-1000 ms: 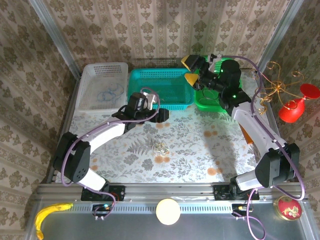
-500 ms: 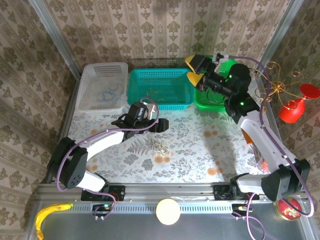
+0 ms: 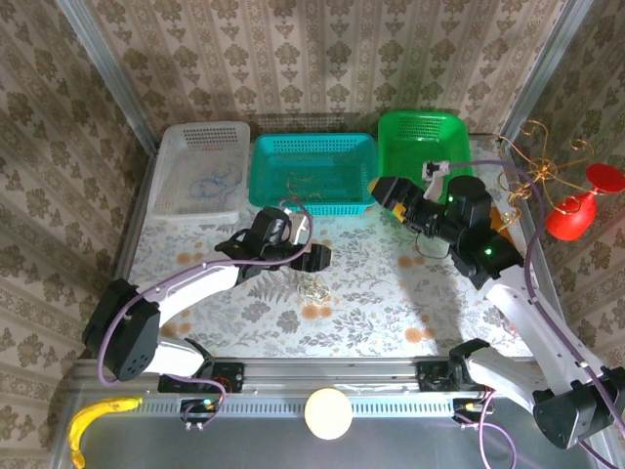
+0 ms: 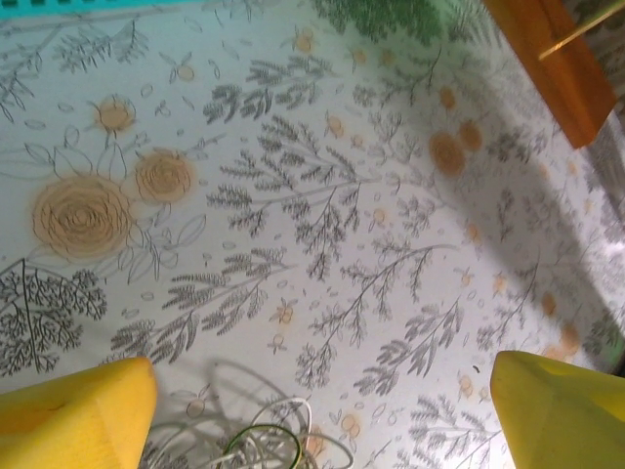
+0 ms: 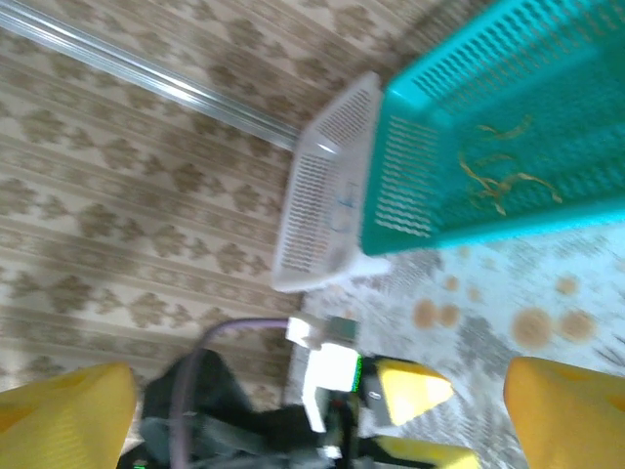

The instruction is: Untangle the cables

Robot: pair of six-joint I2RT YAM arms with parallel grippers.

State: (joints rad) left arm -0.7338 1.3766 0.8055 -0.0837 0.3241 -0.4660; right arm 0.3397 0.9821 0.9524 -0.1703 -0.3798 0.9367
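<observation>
The cables (image 3: pixel 312 287) lie in a small pale clump with a green-yellow loop on the flowered tablecloth, mid-table. In the left wrist view the cables (image 4: pixel 256 438) sit at the bottom edge, between the two yellow fingers and nearer the left one. My left gripper (image 3: pixel 311 261) hovers just behind the clump, open (image 4: pixel 322 410), with nothing held. My right gripper (image 3: pixel 387 195) hangs open in front of the green basket, its yellow fingers (image 5: pixel 68 415) wide apart and empty, looking toward the left gripper (image 5: pixel 410 391).
Three baskets line the back: a white basket (image 3: pixel 200 171) holding a blue loop, a teal basket (image 3: pixel 264 176) with gold strands (image 5: pixel 498 176), and a green basket (image 3: pixel 425 132). A gold curly wire stand (image 3: pixel 532 166) and a red object (image 3: pixel 576 210) stand at the right edge.
My right arm has swung from over the green basket forward and a little down, in front of it. My left gripper has moved nearer, toward the clump.
</observation>
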